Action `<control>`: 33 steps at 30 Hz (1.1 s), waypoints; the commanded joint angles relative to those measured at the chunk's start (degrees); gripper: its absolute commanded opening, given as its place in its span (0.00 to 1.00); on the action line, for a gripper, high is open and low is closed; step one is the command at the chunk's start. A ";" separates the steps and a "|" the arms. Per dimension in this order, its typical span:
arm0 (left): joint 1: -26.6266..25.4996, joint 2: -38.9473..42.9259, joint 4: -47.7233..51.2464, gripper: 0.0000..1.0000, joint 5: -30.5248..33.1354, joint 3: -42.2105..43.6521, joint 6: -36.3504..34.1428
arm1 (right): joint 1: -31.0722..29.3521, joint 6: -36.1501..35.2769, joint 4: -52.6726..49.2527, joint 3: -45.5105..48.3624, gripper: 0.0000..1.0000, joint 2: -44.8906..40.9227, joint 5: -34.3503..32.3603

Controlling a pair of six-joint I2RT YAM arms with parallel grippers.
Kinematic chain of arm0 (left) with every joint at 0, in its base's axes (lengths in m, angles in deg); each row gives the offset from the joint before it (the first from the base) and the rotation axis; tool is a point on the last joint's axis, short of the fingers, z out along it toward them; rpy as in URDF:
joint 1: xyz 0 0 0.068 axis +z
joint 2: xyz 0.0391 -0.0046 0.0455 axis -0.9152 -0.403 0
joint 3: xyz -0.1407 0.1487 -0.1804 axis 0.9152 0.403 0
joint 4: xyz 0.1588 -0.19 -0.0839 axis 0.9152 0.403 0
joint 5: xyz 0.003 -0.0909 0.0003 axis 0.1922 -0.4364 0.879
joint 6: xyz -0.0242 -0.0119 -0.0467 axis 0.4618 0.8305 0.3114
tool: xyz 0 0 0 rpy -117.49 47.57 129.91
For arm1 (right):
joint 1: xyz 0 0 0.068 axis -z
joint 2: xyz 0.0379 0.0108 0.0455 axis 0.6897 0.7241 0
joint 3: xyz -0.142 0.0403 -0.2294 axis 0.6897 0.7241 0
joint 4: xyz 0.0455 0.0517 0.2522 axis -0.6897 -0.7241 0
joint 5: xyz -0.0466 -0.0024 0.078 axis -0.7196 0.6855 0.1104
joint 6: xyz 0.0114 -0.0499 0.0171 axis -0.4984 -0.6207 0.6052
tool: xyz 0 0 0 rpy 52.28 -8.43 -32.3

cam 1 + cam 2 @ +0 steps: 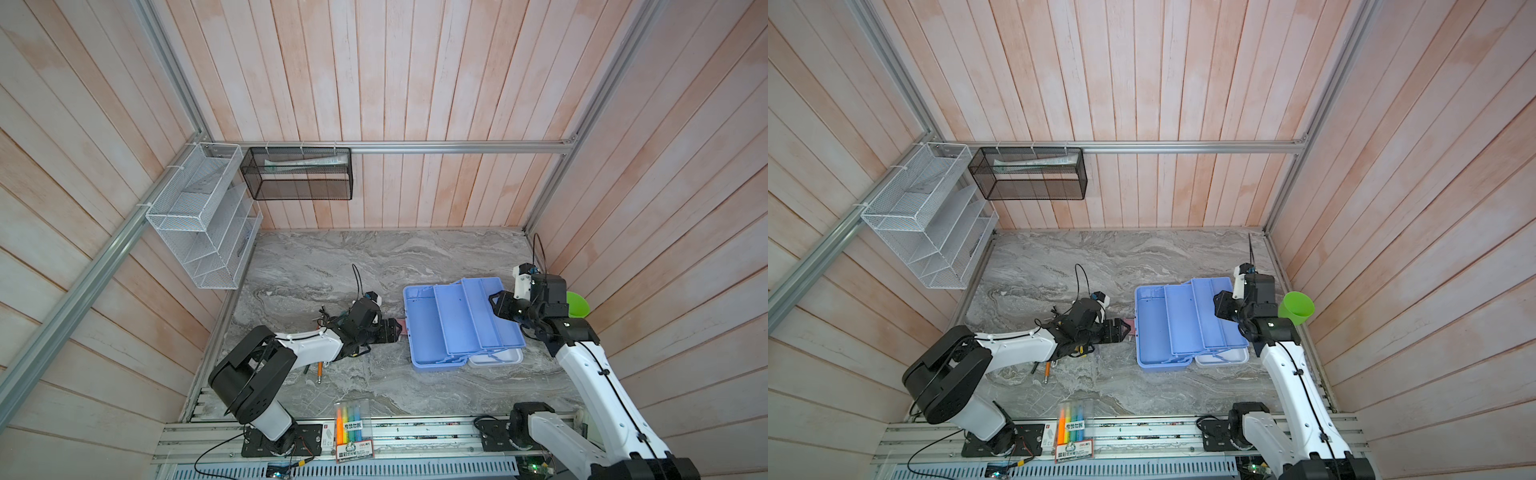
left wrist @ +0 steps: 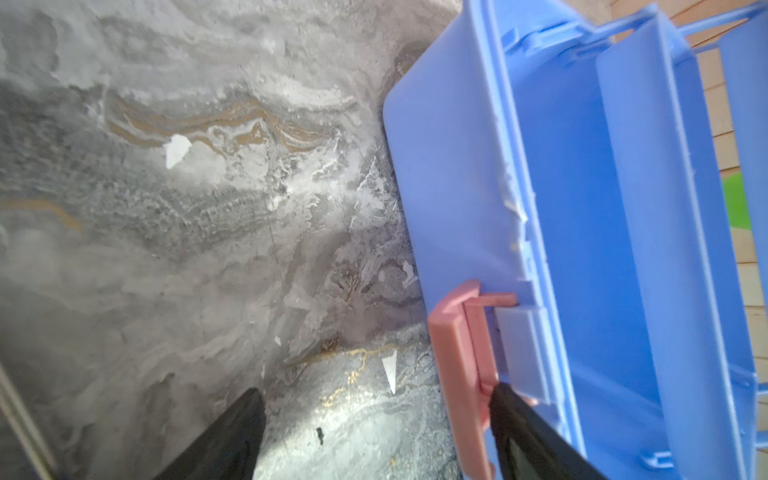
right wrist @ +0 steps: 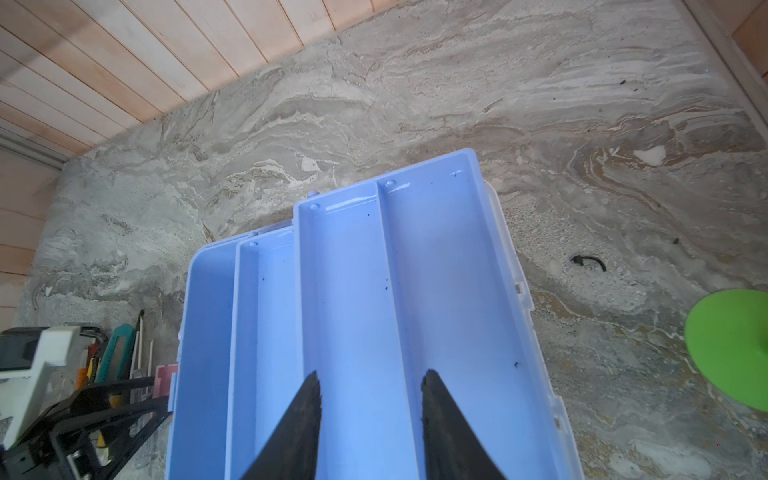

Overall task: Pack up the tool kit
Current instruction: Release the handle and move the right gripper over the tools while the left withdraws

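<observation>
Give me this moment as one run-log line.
tool case: open, trays empty | left gripper: open, at pink latch | right gripper: open, over trays | tools: on table

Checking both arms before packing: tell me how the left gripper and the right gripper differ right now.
Place: the left gripper is at the pink latch on the tool case's side; the right gripper hangs above the case's upper tray.
Gap: the left gripper's jaws stand wider apart than the right gripper's.
Contact: one left finger seems to touch the latch; the right gripper touches nothing visible.
Both are open and hold nothing.
</observation>
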 commanded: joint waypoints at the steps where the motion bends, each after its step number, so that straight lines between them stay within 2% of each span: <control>1: -0.11 4.59 4.08 0.89 4.85 -1.38 -2.30 | -1.57 -0.50 1.89 0.31 0.39 2.46 -1.94; 7: 2.67 13.55 9.84 0.91 11.40 0.33 -5.51 | -5.79 -1.06 1.78 -2.07 0.39 7.17 -7.54; 12: 8.52 22.39 16.29 0.93 15.77 1.40 -9.35 | -6.41 -2.30 0.58 -4.51 0.39 9.73 -10.26; 14: 10.90 26.72 16.90 0.94 17.66 3.22 -10.23 | -8.69 -2.82 1.31 -6.33 0.39 10.08 -10.18; 19: 15.46 35.25 19.31 0.96 24.98 7.95 -10.59 | -19.22 -1.69 2.84 -12.19 0.39 13.66 -11.91; 22: 17.36 39.10 19.20 0.99 29.37 11.47 -10.42 | -27.41 0.91 5.54 -14.09 0.39 17.61 -10.64; 28: 22.81 45.36 14.84 1.00 25.97 17.33 -11.66 | -42.39 7.45 10.28 -16.76 0.39 28.23 -10.98; 30: 23.50 46.22 14.28 1.00 26.77 18.95 -11.56 | -45.23 9.32 10.84 -17.99 0.39 31.89 -10.50; 33: 26.36 47.11 13.34 1.00 23.78 19.34 -13.03 | -48.22 10.97 10.04 -20.06 0.39 36.81 -9.66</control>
